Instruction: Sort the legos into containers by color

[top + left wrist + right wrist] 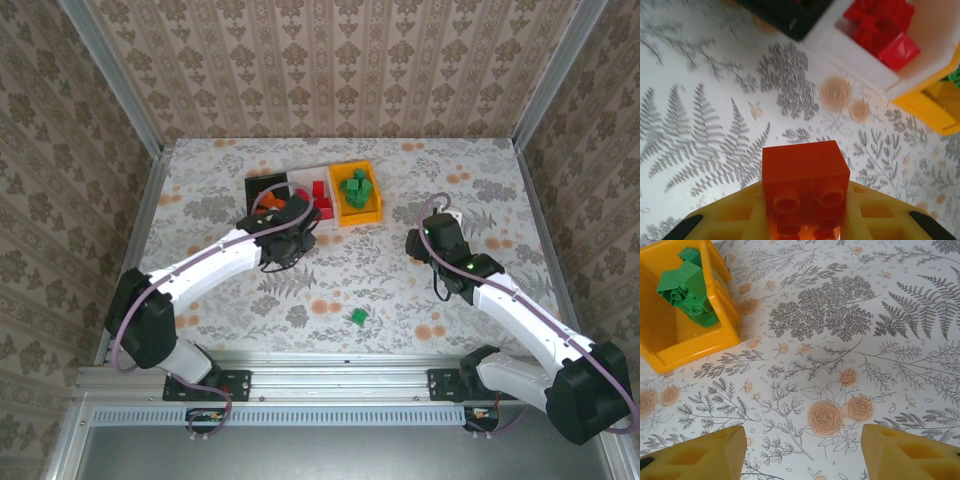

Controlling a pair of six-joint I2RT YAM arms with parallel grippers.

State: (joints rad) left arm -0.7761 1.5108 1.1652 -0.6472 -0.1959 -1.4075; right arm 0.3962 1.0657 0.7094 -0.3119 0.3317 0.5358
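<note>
Orange brick (pixel 805 185), gripped by the left gripper (pixel 805 212). The jaws are closed onto its two side faces. Its studded face is turned toward the wrist camera, and more than four studs in two columns are visible, so its long axis runs down the picture. The brick hangs above bare table (pixel 480 190), outside every bin.

Three bins stand touching in a row at the far side of the table. The black bin (pixel 252 184) already holds orange bricks, the white bin (pixel 860 62) holds red bricks (pixel 880 25), and the yellow bin (pixel 695 347) holds green bricks (pixel 685 287).

Key relation: in the overhead view the black bin lies just beyond the left gripper and slightly to its left. In the left wrist view its corner sits at the top edge, with the white bin to its right. By colour, the held brick probably belongs in the black bin. The move would therefore be a short reach forward and leftward, releasing only once past the near rim and clear of the white bin's wall.

The right gripper (pixel 802 460) hovers over the table right of the yellow bin, its jaws spread wide and empty.

One loose green brick (pixel 357 317) lies on the table near the front edge, between the two arms and well apart from the bins. The two grippers are about equally near it, and the right one is free.
</note>
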